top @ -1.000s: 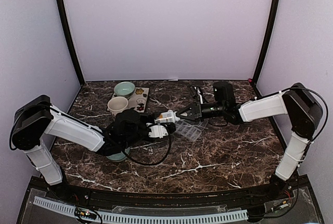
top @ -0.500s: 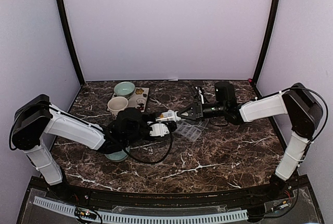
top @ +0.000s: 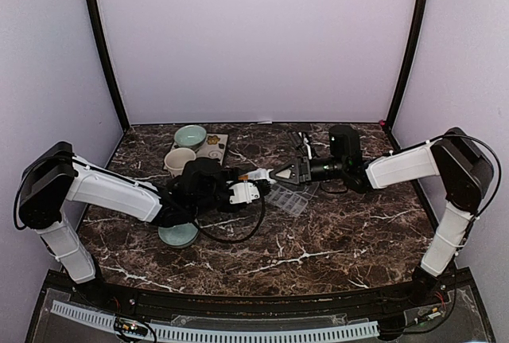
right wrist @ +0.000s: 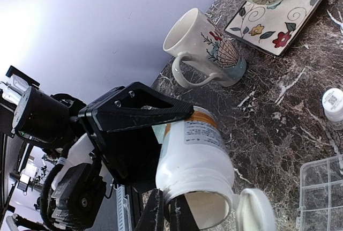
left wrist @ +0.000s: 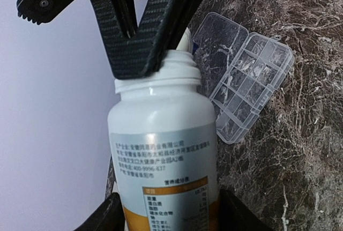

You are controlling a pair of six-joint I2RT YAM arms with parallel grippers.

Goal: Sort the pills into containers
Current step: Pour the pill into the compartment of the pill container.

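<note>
A white pill bottle [left wrist: 163,150] with an orange label lies tilted in my left gripper [left wrist: 169,215], whose fingers are opening around its two sides. Its mouth [right wrist: 206,209] is open, with the hinged cap [right wrist: 256,212] hanging beside it. My right gripper [right wrist: 170,212] is shut on the mouth's rim, one finger outside and one at the opening. From above, both grippers meet over the table's middle at the bottle [top: 256,176]. The clear pill-organiser container [left wrist: 252,81] lies open on the marble just beyond, under the right gripper [top: 275,174]. No pills show.
A flowered mug [top: 180,160], a pale green bowl [top: 191,134] and a floral plate [top: 213,150] stand at the back left. Another pale bowl [top: 177,235] sits under the left arm. A small white-capped bottle [right wrist: 333,102] stands near the container [right wrist: 321,188]. Cables [top: 306,140] lie behind.
The left arm has shifted back and to the right with the bottle, uncovering more of the near bowl. The right gripper stays at the bottle's mouth.
</note>
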